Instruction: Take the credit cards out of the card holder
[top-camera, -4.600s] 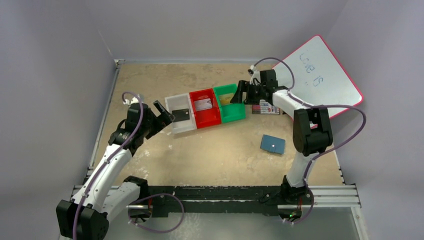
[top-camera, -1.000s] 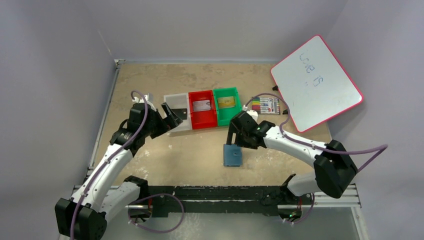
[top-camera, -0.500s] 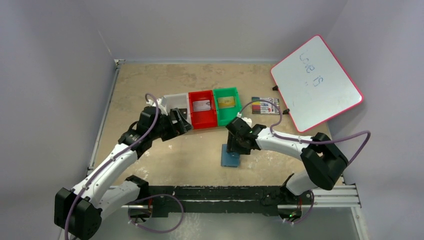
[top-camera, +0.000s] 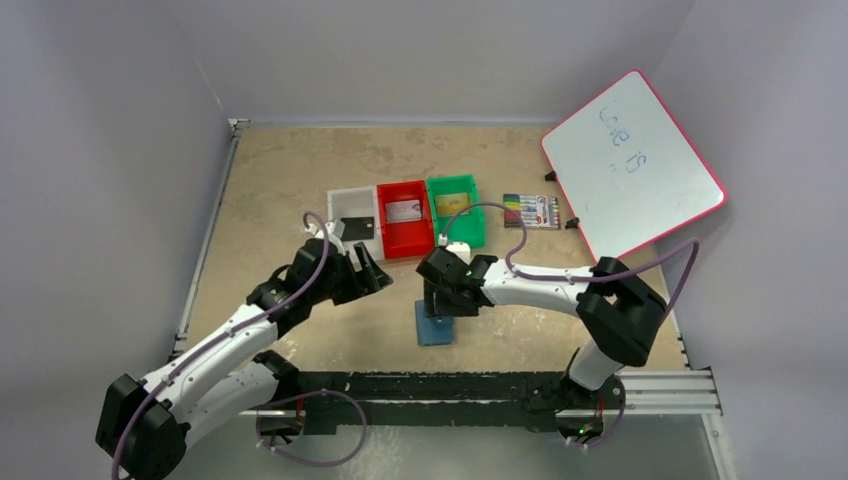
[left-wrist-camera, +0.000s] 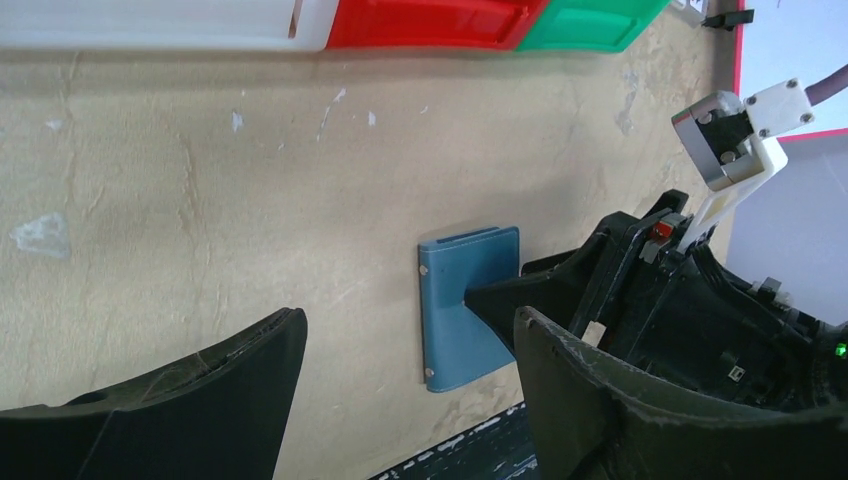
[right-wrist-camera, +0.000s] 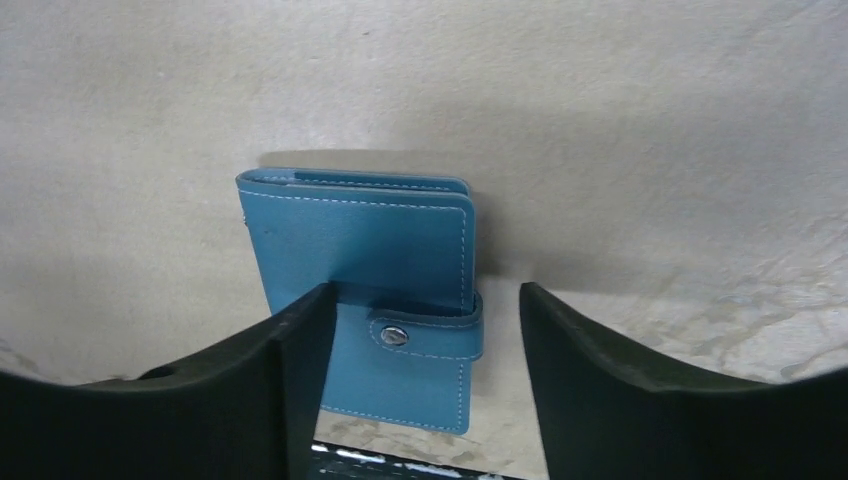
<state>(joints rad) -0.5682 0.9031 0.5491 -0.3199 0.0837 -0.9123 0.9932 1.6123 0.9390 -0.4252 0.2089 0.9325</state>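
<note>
The teal-blue card holder (top-camera: 434, 324) lies shut and snapped on the table near the front edge. My right gripper (top-camera: 441, 298) is open just above it; in the right wrist view one finger (right-wrist-camera: 290, 350) overlaps the card holder (right-wrist-camera: 380, 250) and the other stands clear to its right. My left gripper (top-camera: 376, 274) is open and empty, to the left of the card holder (left-wrist-camera: 465, 300). Three credit cards lie in the bins: black (top-camera: 358, 226), silver-grey (top-camera: 404, 211), gold (top-camera: 453, 204).
White bin (top-camera: 345, 203), red bin (top-camera: 412, 240) and green bin (top-camera: 470, 232) stand in a row behind. A marker pack (top-camera: 530, 211) and a tilted whiteboard (top-camera: 632, 165) are at the back right. The black rail (top-camera: 480, 385) runs just in front of the card holder.
The card holder has slid left and nearer the front edge under my right gripper. My left arm has swung right and forward toward it, its jaws narrowing a little.
</note>
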